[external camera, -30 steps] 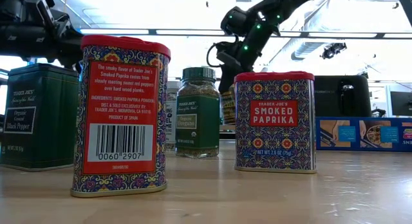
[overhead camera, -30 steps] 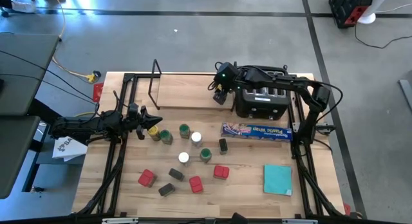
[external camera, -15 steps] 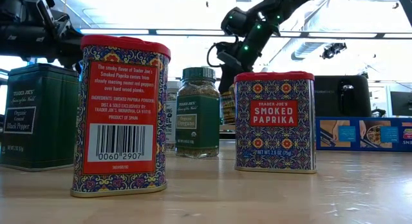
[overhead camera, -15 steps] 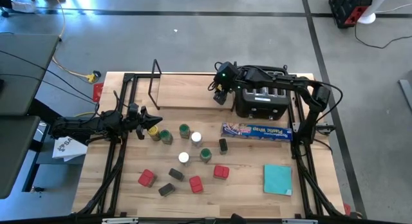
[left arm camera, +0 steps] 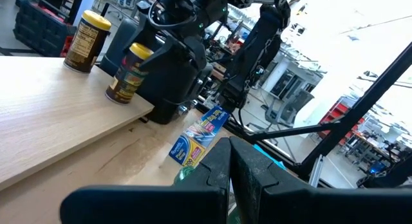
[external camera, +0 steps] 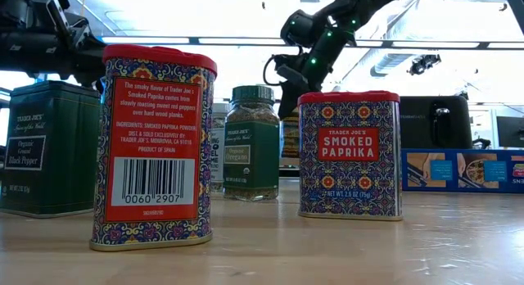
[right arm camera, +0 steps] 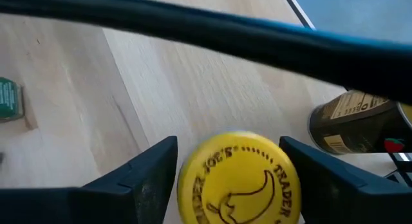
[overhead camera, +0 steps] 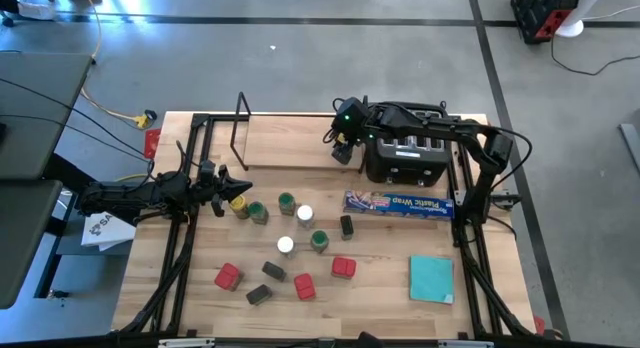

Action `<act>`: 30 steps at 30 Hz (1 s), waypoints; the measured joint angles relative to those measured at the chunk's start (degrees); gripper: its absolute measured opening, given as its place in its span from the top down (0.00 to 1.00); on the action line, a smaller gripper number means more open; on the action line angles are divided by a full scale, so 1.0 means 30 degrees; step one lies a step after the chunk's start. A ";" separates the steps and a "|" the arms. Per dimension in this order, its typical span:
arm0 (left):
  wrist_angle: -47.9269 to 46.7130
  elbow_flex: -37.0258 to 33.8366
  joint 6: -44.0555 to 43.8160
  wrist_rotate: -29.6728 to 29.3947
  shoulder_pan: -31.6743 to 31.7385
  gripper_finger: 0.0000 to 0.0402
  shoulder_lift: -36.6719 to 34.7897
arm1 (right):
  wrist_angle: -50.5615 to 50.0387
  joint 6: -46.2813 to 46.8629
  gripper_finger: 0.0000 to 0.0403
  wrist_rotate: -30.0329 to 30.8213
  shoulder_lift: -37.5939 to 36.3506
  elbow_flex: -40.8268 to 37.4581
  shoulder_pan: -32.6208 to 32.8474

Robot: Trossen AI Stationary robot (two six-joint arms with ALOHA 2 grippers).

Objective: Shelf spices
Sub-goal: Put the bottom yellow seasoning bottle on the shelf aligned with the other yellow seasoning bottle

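Right gripper (right arm camera: 228,179) fingers released astride a yellow-lidded jar (right arm camera: 239,179) — body dark; left gripper (left arm camera: 230,169) clenched.

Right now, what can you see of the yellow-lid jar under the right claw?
The yellow-lid jar stands upright on the light-wood shelf, beside the black toaster. Its round lid looks like plastic, printed with dark lettering and a chili drawing. The left wrist view shows a dark body with a colourful label. The right claw sits over it, fingers open on either side of the lid with gaps showing. A second jar stands nearby.
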 joint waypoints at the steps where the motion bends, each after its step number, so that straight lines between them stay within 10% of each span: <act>1: 0.0000 0.0000 0.0000 0.0001 -0.0001 0.99 0.0000 | 0.0000 0.0000 0.34 0.0017 0.0000 0.0000 -0.0008; 30: 0.0000 0.0000 0.0000 0.0000 -0.0004 0.99 0.0000 | 0.1369 -0.2594 0.33 0.4464 -0.1008 0.0036 0.0007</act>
